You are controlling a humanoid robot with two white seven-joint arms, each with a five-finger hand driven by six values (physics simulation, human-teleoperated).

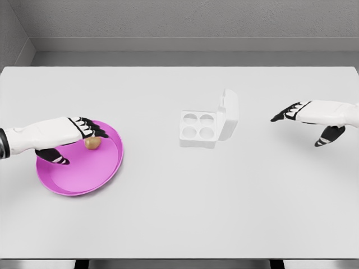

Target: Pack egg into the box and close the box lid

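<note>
While the fingers (92, 130) of the left hand (67, 134) reach over the egg (92, 143), their dark tips rest at or just above its top, and the thumb (56, 158) is spread low and apart on the near side. The grasp appears unclosed: the digits bracket the egg but do not visibly clamp it (contact cannot be confirmed from this angle). This posture suits a pinch from above, since a small, smooth, rounded brown object offers no edge to hook.

The egg lies inside the magenta plate (78, 185), near its far rim. A shallow, glossy dish with a raised lip, the plate keeps the egg from rolling off across the table (179, 218), which is flat, matte and pale grey.

Well apart to the right stands the egg box (197, 130), white and foam-like in texture, with four round cavities, all empty. Its lid (228, 114) stands raised on the right-hand hinge side, which leaves the cavities accessible from above and from the left (the side of approach for the loaded hand).

Further right, the right hand (305, 115) hovers over bare table, fingers extended and loose, holding nothing. Its position beside the lid suggests readiness to fold it shut once the egg is seated.
</note>
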